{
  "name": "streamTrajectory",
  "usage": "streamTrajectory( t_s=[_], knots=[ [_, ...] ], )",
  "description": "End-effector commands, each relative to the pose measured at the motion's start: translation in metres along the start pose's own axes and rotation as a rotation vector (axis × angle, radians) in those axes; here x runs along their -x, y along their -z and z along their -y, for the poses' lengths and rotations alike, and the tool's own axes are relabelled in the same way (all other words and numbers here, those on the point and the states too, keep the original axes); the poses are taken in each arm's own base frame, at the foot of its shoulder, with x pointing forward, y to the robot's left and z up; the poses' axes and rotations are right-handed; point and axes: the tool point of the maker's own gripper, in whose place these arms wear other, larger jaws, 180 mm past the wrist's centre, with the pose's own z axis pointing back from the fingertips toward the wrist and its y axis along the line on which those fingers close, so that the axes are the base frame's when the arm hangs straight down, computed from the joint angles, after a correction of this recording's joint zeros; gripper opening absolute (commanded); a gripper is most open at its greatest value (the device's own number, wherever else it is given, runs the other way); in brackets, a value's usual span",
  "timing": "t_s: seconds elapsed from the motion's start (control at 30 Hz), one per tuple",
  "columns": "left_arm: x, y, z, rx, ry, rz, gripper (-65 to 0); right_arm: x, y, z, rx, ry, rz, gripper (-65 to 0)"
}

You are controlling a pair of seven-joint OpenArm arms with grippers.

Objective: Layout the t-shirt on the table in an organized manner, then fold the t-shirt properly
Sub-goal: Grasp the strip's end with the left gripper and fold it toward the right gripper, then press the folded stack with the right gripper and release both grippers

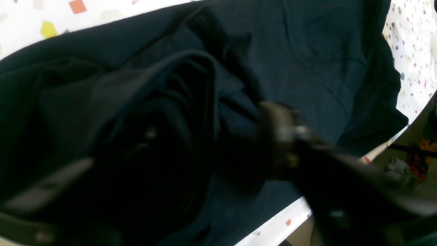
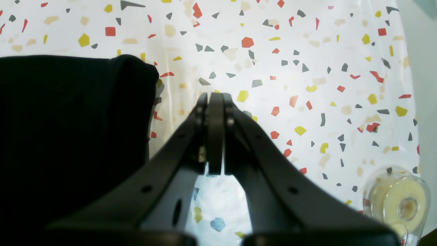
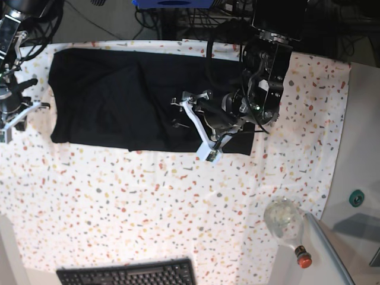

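1. The t-shirt [image 3: 130,98] lies as a long black band across the far part of the desk [image 3: 148,202], partly folded, one end near the right hand [image 3: 21,110] and the other under the left hand [image 3: 202,124].
2. Risk: in the left wrist view a loose roll of cloth [image 1: 164,112] stands bunched up beside the left hand [image 1: 205,143]. If that arm pulls away low, it could snag this hump and drag the fold open.
3. A second risk: the end of the t-shirt [image 1: 368,116] nearest the desk edge sits close to the drop, so a sideways tug might slide cloth off.
4. The left hand sits over the t-shirt. Its fingers look parted in the base view, and despite dark blur in the wrist view, no cloth is pinched; the hand is open.
5. The right hand [image 2: 215,99] is closed with fingers pressed together, holding nothing, just beside the edge of the t-shirt [image 2: 68,136] over the bare desk [image 2: 307,51].
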Motion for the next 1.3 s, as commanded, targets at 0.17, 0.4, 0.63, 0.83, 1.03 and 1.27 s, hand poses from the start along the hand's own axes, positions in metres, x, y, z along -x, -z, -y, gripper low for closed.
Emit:
streamTrajectory(
  t_s=[0.17,0.4,0.63,0.83,1.03,1.27],
  knots=[
    [-0.021,0.003,0.023,0.054,-0.004,0.06,-14.2,-0.018,-0.002,0.008,0.016,-0.008,0.056,-65.0],
    [-0.013,0.021,0.093,0.189,0.138,0.008,-14.5,-0.018,-0.002,0.008,0.017,-0.009,0.055,-65.0],
    [-0.028,0.011,0.122,0.238,0.213,0.055,-24.4,-0.018,-0.002,0.008,0.017,-0.01,0.055,-65.0],
    [-0.026,-0.016,0.056,0.096,0.211,0.074,-56.1,-0.018,-0.002,0.008,0.016,-0.008,0.054,-65.0],
    [-0.011,-0.004,0.026,0.046,0.125,0.019,-65.0,-0.017,-0.001,0.005,0.011,0.0,0.054,-65.0],
    [0.04,0.023,0.06,0.132,0.186,-0.142,-65.0,-0.023,0.002,-0.013,-0.026,-0.02,0.064,-65.0]
  ],
)
